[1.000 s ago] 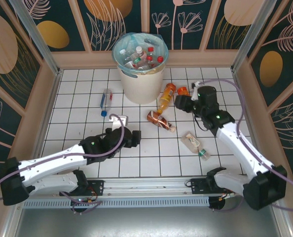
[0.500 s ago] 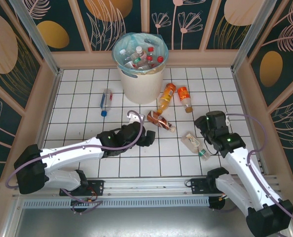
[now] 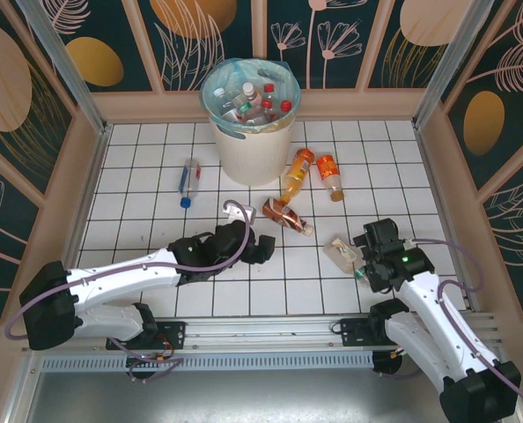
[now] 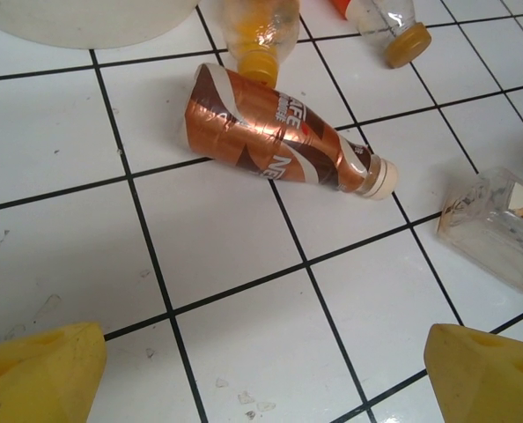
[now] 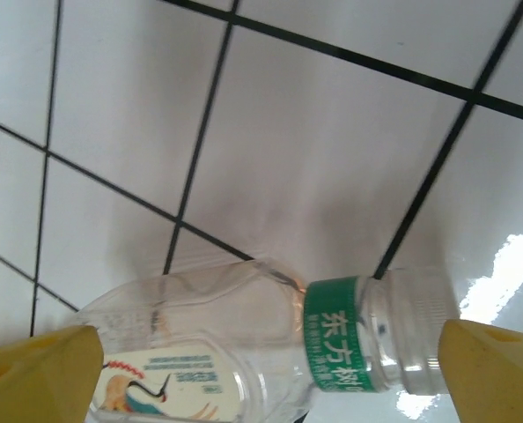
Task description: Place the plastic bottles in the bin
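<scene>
The off-white bin point(image 3: 251, 157) with a teal liner stands at the back and holds several plastic bottles point(image 3: 263, 99). On the tiles lie a copper-labelled bottle point(image 3: 287, 215) point(image 4: 279, 141), an orange one point(image 3: 297, 173) point(image 4: 257, 35), an orange-labelled one point(image 3: 329, 176), a blue-capped clear one point(image 3: 189, 181) and a clear one with a green neck band point(image 3: 347, 257) point(image 5: 244, 352). My left gripper point(image 3: 263, 247) point(image 4: 261, 379) hovers open just short of the copper bottle. My right gripper point(image 3: 367, 257) point(image 5: 266, 374) is open, its yellow fingers point(image 5: 37, 374) on either side of the clear bottle.
Wooden side walls point(image 3: 438, 167) close in the tiled floor point(image 3: 138, 238) on the left, right and back. The clear bottle's body point(image 4: 499, 225) lies to the right of the left gripper's path. Bare tiles stretch across the near left.
My right arm pulled back from the orange-labelled bottle to the clear one near the front right, and its jaws widened. My left arm moved a little to the right toward the copper bottle.
</scene>
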